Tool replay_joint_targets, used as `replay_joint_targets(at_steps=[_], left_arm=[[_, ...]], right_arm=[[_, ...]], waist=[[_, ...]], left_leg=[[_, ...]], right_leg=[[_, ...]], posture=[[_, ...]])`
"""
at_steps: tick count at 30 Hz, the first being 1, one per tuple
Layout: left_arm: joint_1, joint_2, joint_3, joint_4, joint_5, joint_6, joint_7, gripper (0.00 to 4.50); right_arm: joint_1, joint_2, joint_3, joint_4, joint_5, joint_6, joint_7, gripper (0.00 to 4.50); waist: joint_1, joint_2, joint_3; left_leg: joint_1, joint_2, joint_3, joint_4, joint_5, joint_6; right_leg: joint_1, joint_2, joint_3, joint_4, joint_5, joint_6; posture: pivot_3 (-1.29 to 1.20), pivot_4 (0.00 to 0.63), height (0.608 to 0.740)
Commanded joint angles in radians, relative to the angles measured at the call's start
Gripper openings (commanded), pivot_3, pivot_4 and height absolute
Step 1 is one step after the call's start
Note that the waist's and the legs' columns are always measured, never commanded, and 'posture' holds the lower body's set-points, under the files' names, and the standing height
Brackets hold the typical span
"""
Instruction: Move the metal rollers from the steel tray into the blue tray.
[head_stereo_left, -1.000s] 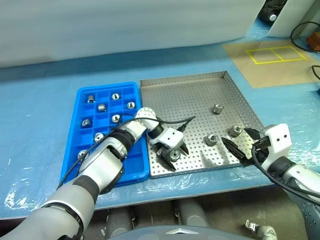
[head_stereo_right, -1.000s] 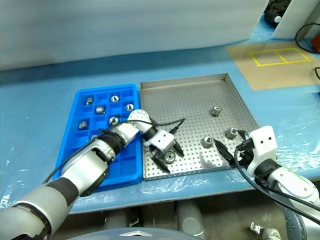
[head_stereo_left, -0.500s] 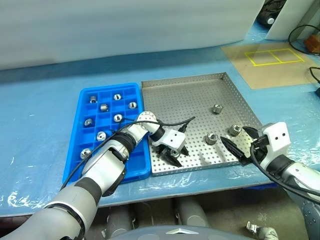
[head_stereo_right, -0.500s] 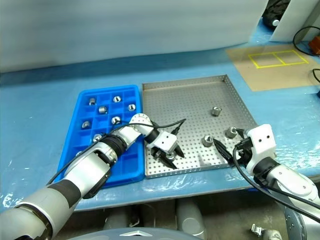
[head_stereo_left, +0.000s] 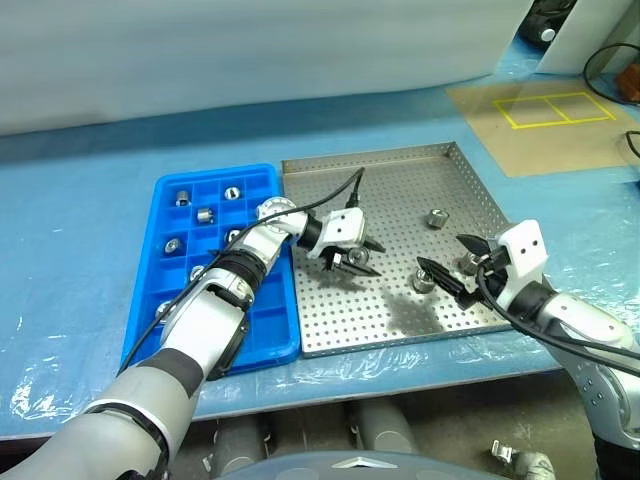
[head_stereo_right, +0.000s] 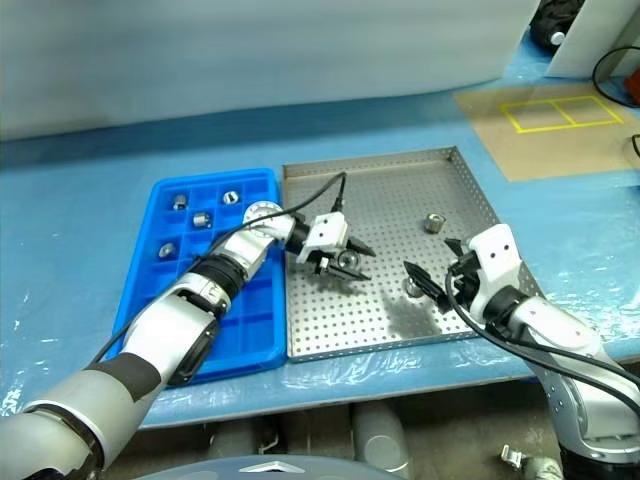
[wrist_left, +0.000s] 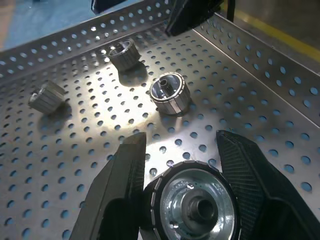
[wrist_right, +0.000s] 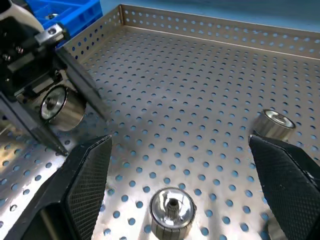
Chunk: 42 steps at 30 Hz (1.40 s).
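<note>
From the head camera, the left gripper (head_stereo_left: 356, 257) is hovering above the middle of the steel tray (head_stereo_left: 390, 175), its two black fingers clamping one of the metal rollers (head_stereo_right: 347, 262) clear of the perforated floor. The blue tray (head_stereo_left: 160, 195) is lying just beside the steel tray on its left, edges touching, with several rollers already sitting in separate compartments. The right gripper (head_stereo_left: 448, 268) is reaching in over the steel tray's near right part, fingers spread wide and holding nothing. Three loose rollers are resting on the steel tray's right side, one of them (head_stereo_left: 436, 217) standing farther back than the others.

In the left wrist view, the gripped roller (wrist_left: 192, 205) is sitting between the two fingertips (wrist_left: 131, 165), its dark central hole facing the camera, with three loose rollers on the perforated floor beyond.

In the right wrist view, the wide-open fingers (wrist_right: 90, 172) are flanking a loose roller (wrist_right: 171, 209) lying between them, untouched, while the left gripper is holding its roller to one side.
</note>
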Motion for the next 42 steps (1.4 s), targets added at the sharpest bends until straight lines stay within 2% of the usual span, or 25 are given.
replay_joint_targets(at_steps=[1,6,11,15,18,24,32,37,42], left_arm=[[-0.013,0.037,0.039,-0.085,-0.025,0.018,0.02,1.91],[0.046,0.155,0.057,-0.237,-0.031,0.074,0.009,1.91],[0.2,0.319,0.081,-0.581,-0.11,0.257,-0.052,1.91],[0.299,0.46,0.176,-0.823,-0.181,0.427,0.003,1.91],[0.342,0.513,0.22,-0.912,-0.21,0.516,0.056,1.91],[0.584,0.638,0.317,-1.129,-0.276,0.663,0.11,1.91],[0.874,0.679,0.347,-1.331,-0.312,0.722,0.195,1.91],[0.955,0.677,0.356,-1.371,-0.325,0.749,0.243,1.91],[0.983,0.665,0.346,-1.349,-0.313,0.737,0.287,1.91]], right_arm=[[-0.071,-0.018,0.026,0.041,-0.006,-0.042,0.029,4.5],[-0.197,-0.035,0.084,0.159,-0.016,-0.084,0.09,4.5],[-0.312,-0.021,0.165,0.256,-0.019,-0.116,0.164,4.5],[-0.423,0.027,0.267,0.353,-0.037,-0.158,0.231,4.5],[-0.47,0.05,0.308,0.422,-0.061,-0.195,0.267,4.5],[-0.591,0.124,0.424,0.556,-0.097,-0.261,0.39,4.5],[-0.656,0.153,0.546,0.598,-0.089,-0.242,0.6,4.5],[-0.678,0.147,0.593,0.615,-0.089,-0.228,0.709,4.5],[-0.691,0.149,0.611,0.632,-0.109,-0.238,0.753,4.5]], waist=[[0.006,0.0,0.0],[0.03,0.0,0.0],[0.074,0.001,0.001],[0.121,0.001,0.001],[0.159,0.001,0.001],[0.187,0.001,0.001],[0.234,0.0,0.001],[0.253,0.0,0.001],[0.265,0.0,0.001]], left_leg=[[0.0,0.0,0.0,0.0,0.0,0.0],[0.002,0.001,0.001,0.002,0.0,-0.001],[0.003,0.004,0.001,0.0,0.001,-0.002],[0.002,0.006,0.002,-0.003,0.003,-0.005],[0.003,0.006,0.002,-0.003,0.005,-0.008],[0.005,0.006,0.003,-0.005,0.004,-0.014],[0.005,0.008,0.001,-0.012,0.009,-0.022],[0.006,0.008,0.001,-0.012,0.01,-0.023],[0.008,0.008,0.001,-0.013,0.011,-0.025]], right_leg=[[0.0,0.0,0.0,0.0,0.0,0.0],[0.001,0.0,0.001,0.003,0.0,-0.001],[0.0,0.002,0.001,0.003,0.0,-0.001],[-0.004,0.003,0.0,0.006,0.0,-0.002],[-0.005,0.003,0.0,0.011,-0.002,-0.004],[-0.006,0.003,0.001,0.013,-0.002,-0.005],[-0.009,0.004,-0.001,0.015,-0.004,-0.007],[-0.008,0.004,-0.001,0.016,-0.004,-0.007],[-0.008,0.004,-0.001,0.017,-0.004,-0.007]], posture=[[-0.42,0.15,0.74],[-0.33,0.15,0.74],[-0.22,0.15,0.74],[-0.13,0.15,0.74],[-0.06,0.15,0.74],[0.07,0.15,0.74],[0.18,0.15,0.74],[0.22,0.15,0.74],[0.23,0.15,0.74]])
